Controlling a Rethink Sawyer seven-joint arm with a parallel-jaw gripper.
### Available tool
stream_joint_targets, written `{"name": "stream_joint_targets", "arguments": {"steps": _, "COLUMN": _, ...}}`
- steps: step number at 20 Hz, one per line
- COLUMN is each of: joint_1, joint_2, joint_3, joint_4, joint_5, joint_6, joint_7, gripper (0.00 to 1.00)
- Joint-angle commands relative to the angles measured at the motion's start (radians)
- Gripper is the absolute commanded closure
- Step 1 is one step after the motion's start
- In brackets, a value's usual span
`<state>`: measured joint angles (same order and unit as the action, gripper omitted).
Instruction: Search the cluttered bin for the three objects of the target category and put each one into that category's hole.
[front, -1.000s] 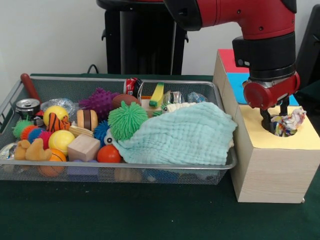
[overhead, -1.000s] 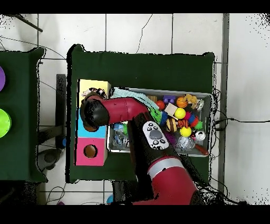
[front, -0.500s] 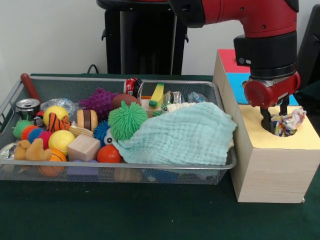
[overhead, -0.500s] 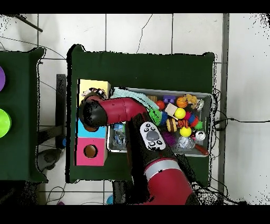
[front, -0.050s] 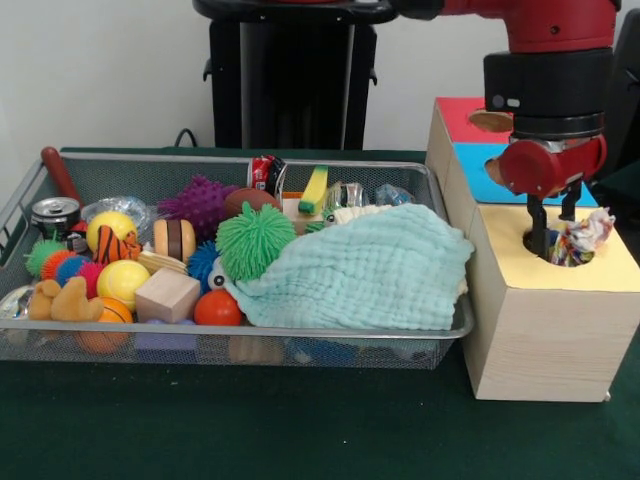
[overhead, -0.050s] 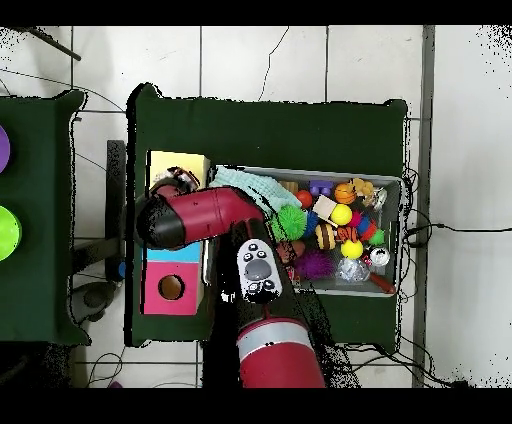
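Note:
A knotted multicoloured rope toy (front, -0.050s: 582, 240) sits in the hole of the yellow top (front, -0.050s: 520, 262) of the wooden box, partly sticking out. My gripper (front, -0.050s: 555, 232) reaches down into that hole, open, with its black fingers (front, -0.050s: 538, 225) beside the toy's left part and not closed on it. In the overhead view the red wrist (overhead, -0.050s: 160, 222) hides the gripper, and the rope toy (overhead, -0.050s: 181, 180) shows on the yellow section (overhead, -0.050s: 172, 161). The wire bin (front, -0.050s: 300, 333) to the left holds a pile of toys.
The box also has a blue section (front, -0.050s: 478, 165) and a red section (front, -0.050s: 455, 115) behind the yellow one. In the bin a teal cloth (front, -0.050s: 370, 270) covers the right half. A green spiky ball (front, -0.050s: 253, 240), a wooden cube (front, -0.050s: 167, 295), a can (front, -0.050s: 55, 212) and several balls lie there.
The gripper has risen a little in the yellow hole. The rope toy has stayed in the hole. The arm's elbow has swung away from the bin.

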<state>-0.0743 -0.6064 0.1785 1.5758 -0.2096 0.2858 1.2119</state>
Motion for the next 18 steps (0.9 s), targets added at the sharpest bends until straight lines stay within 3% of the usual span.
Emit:
{"name": "stream_joint_targets", "arguments": {"steps": 1, "joint_1": 0.037, "joint_2": -0.015, "joint_3": -0.109, "joint_4": 0.008, "joint_5": -0.049, "joint_6": 0.204, "joint_7": 0.108, "gripper": 0.0}}
{"name": "stream_joint_targets", "arguments": {"steps": 11, "joint_1": 0.072, "joint_2": 0.025, "joint_3": -0.165, "joint_4": -0.039, "joint_5": -0.052, "joint_6": 0.232, "joint_7": 0.098, "gripper": 0.0}}
{"name": "stream_joint_targets", "arguments": {"steps": 18, "joint_1": 0.046, "joint_2": 0.025, "joint_3": -0.129, "joint_4": -0.019, "joint_5": -0.047, "joint_6": 0.185, "joint_7": 0.081, "gripper": 0.0}}
